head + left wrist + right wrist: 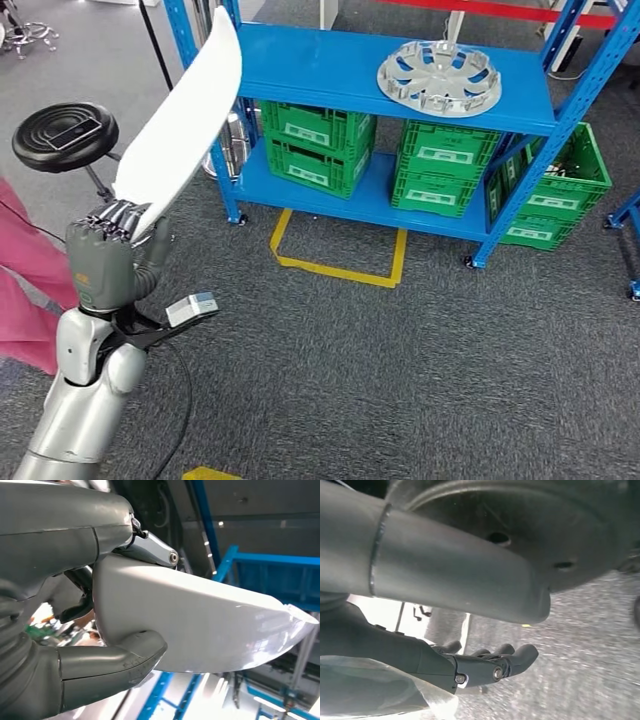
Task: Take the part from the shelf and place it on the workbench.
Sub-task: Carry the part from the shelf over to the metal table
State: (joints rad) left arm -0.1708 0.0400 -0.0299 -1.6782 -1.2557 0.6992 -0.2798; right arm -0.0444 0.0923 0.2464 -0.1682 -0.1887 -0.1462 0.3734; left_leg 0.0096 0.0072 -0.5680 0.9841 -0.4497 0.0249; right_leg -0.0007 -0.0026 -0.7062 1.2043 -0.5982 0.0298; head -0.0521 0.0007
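A: Left hand is nearest, low at the head view's left. Fingers clamped on the butt end of the white curved panel, thumb under, others over the top edge. Panel sticks up and away, tip near the blue shelf corner.

B: So the part's off the shelf, in the hand?

A: Yes, fully in the air, touching nothing else I can see. Bench isn't visible, so judging by that, this is the carry step.

B: Right hand?

A: Right hand hangs low over grey carpet, fingers loosely curled, nothing in them as far as I can tell.

B: Tips for the carry?

A: Grip sits at one end only, so the long free end will lever on the fingers. Keep the wrist steady, turn slowly, no swinging. Set it down flat and release only once it rests.

B: Obstacles?

A: Tip is close to the shelf's blue upright, could clip it on a turn. Black stool stands just behind the panel on the left. Person in pink clothing at the left edge, close to the arm. Silver wheel cover on the top shelf, green crates below, yellow floor marking in front; all well apart.
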